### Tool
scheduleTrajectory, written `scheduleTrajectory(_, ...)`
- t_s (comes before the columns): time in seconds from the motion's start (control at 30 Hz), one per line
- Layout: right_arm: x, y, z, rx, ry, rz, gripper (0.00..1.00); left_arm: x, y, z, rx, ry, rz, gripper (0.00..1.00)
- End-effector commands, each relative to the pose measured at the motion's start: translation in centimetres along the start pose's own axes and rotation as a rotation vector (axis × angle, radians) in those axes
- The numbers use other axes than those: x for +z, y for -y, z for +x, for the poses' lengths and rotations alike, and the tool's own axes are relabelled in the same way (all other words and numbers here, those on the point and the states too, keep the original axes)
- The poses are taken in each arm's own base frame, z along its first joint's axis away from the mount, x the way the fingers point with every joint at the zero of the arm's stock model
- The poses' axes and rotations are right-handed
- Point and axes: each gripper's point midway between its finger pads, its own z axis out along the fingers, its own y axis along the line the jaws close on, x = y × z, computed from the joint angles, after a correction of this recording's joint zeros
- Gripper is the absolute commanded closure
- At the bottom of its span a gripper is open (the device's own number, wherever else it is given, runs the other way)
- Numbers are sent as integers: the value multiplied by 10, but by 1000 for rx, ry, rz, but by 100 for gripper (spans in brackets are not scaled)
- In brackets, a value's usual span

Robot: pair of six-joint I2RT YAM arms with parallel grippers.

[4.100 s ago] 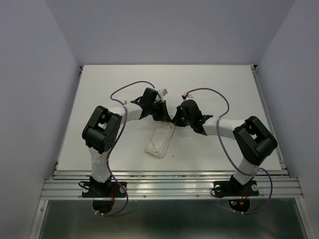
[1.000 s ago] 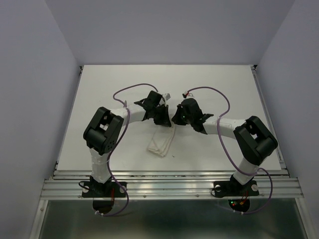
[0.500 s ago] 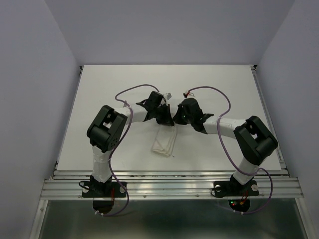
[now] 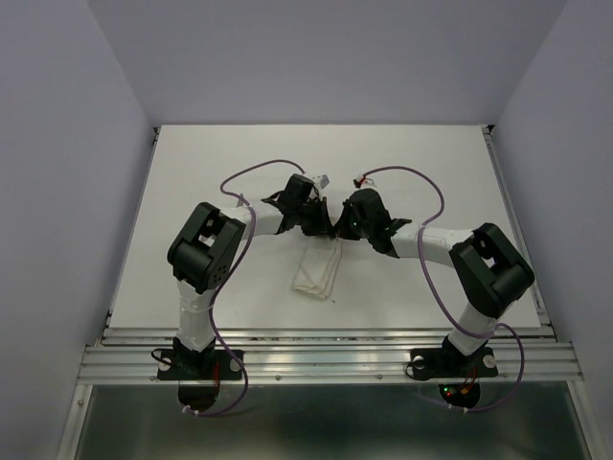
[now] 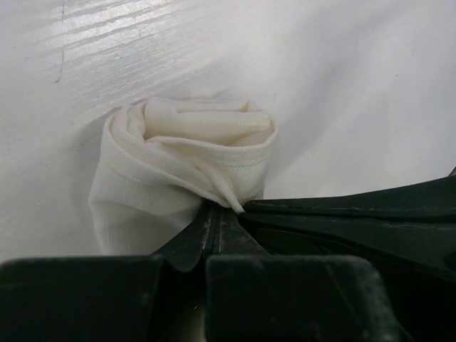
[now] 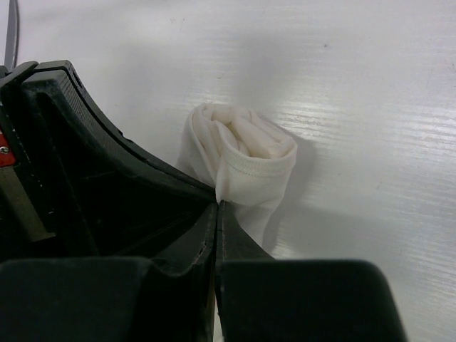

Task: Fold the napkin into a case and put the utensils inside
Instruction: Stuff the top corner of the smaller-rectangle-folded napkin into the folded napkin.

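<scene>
The left jaws and the right jaws, side by side, clamp tight on one edge of the napkin [image 4: 317,272], which hangs over the middle of the table [image 4: 192,172], probably to carry it into a fold.

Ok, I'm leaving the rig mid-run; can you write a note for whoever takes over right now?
Grippers: the left gripper is shut on a hemmed edge of the napkin. The right gripper is shut on it too, close beside the left.
Napkin: layered into a narrow strip in the middle of the table, running from the grippers toward the arm bases.
Done: folds made.
Left: finish the case and put the cutlery in. No cutlery shows in any view.
</scene>
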Motion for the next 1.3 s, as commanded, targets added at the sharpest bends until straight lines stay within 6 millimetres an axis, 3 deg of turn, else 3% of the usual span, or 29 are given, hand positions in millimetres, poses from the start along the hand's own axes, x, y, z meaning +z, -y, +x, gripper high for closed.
scheduleTrajectory(0.0,-6,-9,-8,-3,23,-36,99,-30,42,-16,117,35,108,100)
scheduleTrajectory(0.43,-8,-10,-9,-8,23,-38,99,-55,38,-2,184,-37,47,100)
scheduleTrajectory(0.77,-10,-15,-14,-7,33,-49,99,-57,4,-6,152,-14,-68,100)
scheduleTrajectory(1.07,-10,-17,-14,-6,30,-58,99,-36,-14,-7,115,-17,-82,100)
scheduleTrajectory(1.27,-9,-18,-13,-6,20,-64,99,-19,-11,-3,95,-36,-45,100)
